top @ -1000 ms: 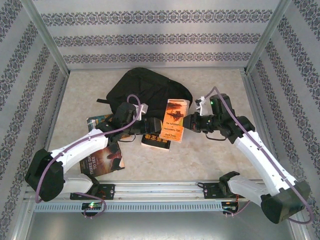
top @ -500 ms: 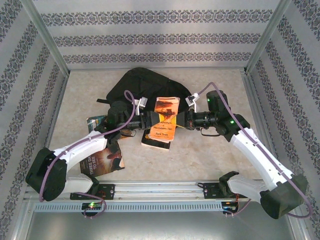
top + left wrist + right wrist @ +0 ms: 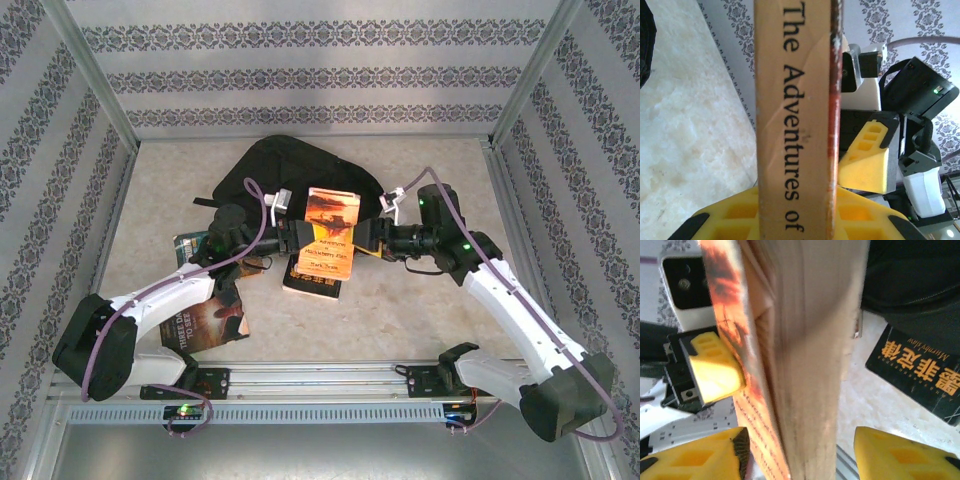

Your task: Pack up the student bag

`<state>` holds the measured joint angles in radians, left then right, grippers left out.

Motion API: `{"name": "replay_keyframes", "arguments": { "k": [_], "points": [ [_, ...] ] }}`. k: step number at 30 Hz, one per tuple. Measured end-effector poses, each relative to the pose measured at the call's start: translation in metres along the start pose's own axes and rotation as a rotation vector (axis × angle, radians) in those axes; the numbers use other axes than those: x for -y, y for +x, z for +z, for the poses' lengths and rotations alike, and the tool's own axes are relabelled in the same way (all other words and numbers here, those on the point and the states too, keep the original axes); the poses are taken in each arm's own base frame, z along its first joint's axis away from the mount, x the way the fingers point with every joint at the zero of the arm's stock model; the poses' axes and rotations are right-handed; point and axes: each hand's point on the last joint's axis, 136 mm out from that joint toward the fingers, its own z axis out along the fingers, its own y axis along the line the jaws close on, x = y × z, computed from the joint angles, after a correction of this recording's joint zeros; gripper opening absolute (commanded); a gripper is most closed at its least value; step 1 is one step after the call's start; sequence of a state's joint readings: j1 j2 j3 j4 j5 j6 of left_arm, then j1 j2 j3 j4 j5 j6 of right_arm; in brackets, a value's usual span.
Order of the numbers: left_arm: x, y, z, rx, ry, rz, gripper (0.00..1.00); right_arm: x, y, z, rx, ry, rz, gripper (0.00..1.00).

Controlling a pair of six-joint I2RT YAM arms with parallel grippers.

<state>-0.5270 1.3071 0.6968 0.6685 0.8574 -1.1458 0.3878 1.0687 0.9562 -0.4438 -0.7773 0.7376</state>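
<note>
Student bag [image 3: 285, 165] lies flat at the far middle of the table [image 3: 420, 330], just behind both grippers. The left gripper [image 3: 293, 238] is clamped on the orange book [image 3: 332, 232] and holds it upright. The right gripper [image 3: 366, 236] has its jaws spread, one pad [image 3: 905, 455] clear of the pages. A second ago it was the other way round: right pinching, left wide, book a bit further right. The left wrist cam reads the spine, "The Adventures of". The right wrist cam catches a black book [image 3: 917, 370] with orange Chinese lettering lying on the table below.
</note>
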Motion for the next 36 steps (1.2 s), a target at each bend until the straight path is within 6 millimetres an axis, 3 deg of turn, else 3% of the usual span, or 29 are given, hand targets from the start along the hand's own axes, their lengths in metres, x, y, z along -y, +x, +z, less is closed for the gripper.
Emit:
{"name": "replay_keyframes", "arguments": {
  "k": [3, 10, 18, 24, 31, 36],
  "points": [
    [0.002, -0.003, 0.0, 0.016, 0.004, 0.004, 0.0, 0.004, -0.005, -0.001, 0.027, 0.022, 0.001, 0.72],
    [-0.001, -0.023, -0.002, 0.125, -0.028, 0.011, 0.0, -0.001, -0.022, 0.0, 0.091, 0.005, 0.02, 0.74],
    [-0.004, -0.099, -0.027, 0.57, -0.133, 0.011, 0.0, -0.028, -0.067, -0.002, 0.268, -0.098, 0.08, 0.76],
    [0.022, -0.149, -0.03, 0.795, -0.058, -0.009, 0.0, -0.05, -0.088, 0.015, 0.377, -0.191, 0.12, 0.85],
    [0.041, -0.162, -0.024, 0.876, 0.015, -0.039, 0.0, -0.072, -0.102, 0.029, 0.476, -0.271, 0.136, 0.86],
    [0.044, -0.161, -0.02, 0.883, 0.033, -0.058, 0.0, -0.073, -0.11, 0.037, 0.533, -0.275, 0.134, 0.83]
  ]
}}
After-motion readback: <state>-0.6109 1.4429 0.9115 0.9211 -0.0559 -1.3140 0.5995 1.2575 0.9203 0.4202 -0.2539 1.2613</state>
